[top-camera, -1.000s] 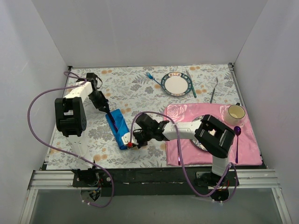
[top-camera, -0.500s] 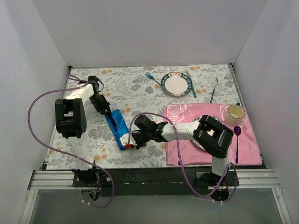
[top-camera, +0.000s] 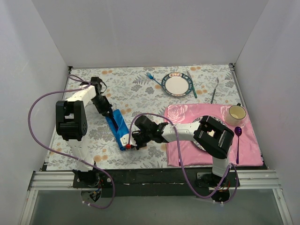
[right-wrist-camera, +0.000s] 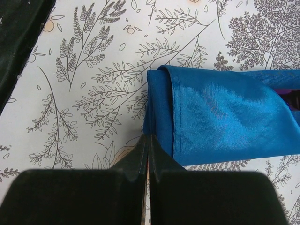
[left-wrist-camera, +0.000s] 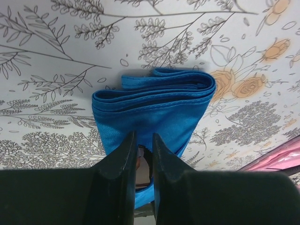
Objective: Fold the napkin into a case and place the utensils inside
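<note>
Two layers at least are seen at the nearest end of the case [right-wrist-camera: 220,112], where the blue cloth is turned over on itself on the flowered bench [right-wrist-camera: 84,70]. The right hand [right-wrist-camera: 148,139] is clenched, with nothing seen between its tips, which are set against that near edge. The cloth is judged light, soft and limp. Its folds are kept only by their own weight, so a push along its length is likely to ruck or slide it unless the end is pinned.

At the far end a sliver of the purple knife [right-wrist-camera: 287,92] is seen at the mouth. There the left hand [left-wrist-camera: 143,137] is nearly closed on a slim thing, taken to be that knife, with its tips just above the stacked folds. The knife is judged stiff, light and slick, and is best held by the handle and fed in flat.

Farthest off, a blue fork [top-camera: 150,76] lies beside the plate [top-camera: 177,85], well apart from the case. Its slim handle is the place to be gripped.
</note>
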